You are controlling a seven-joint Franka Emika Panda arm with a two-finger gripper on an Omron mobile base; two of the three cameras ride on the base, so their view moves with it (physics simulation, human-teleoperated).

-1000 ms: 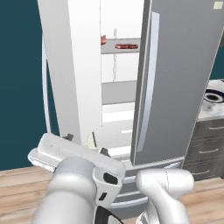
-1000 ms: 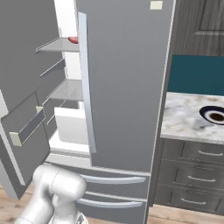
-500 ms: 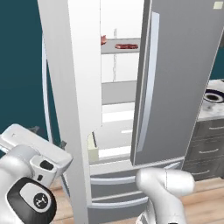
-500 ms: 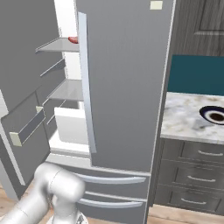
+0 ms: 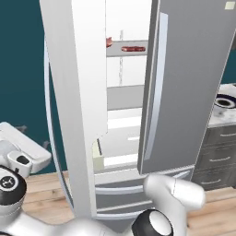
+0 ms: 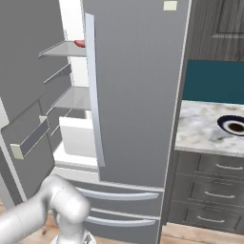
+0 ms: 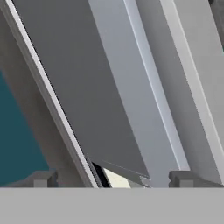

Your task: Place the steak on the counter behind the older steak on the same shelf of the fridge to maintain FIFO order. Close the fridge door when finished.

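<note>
Gripper (image 7: 111,179) jaws spread wide, empty, low at frame bottom beside fridge (image 5: 193,83) left door's outer face; door edge apparently runs diagonally up-left.

Fridge (image 5: 193,83) left door open; older steak (image 5: 133,48) flat on the upper shelf (image 5: 126,50), pink steak (image 5: 109,42) seemingly behind it

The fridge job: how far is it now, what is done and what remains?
Done: two pieces of meat lie on the upper shelf, the older steak in front and a redder piece behind. In hand: the open gripper holds nothing, close to the left door. Left: closing that door of the fridge.
</note>
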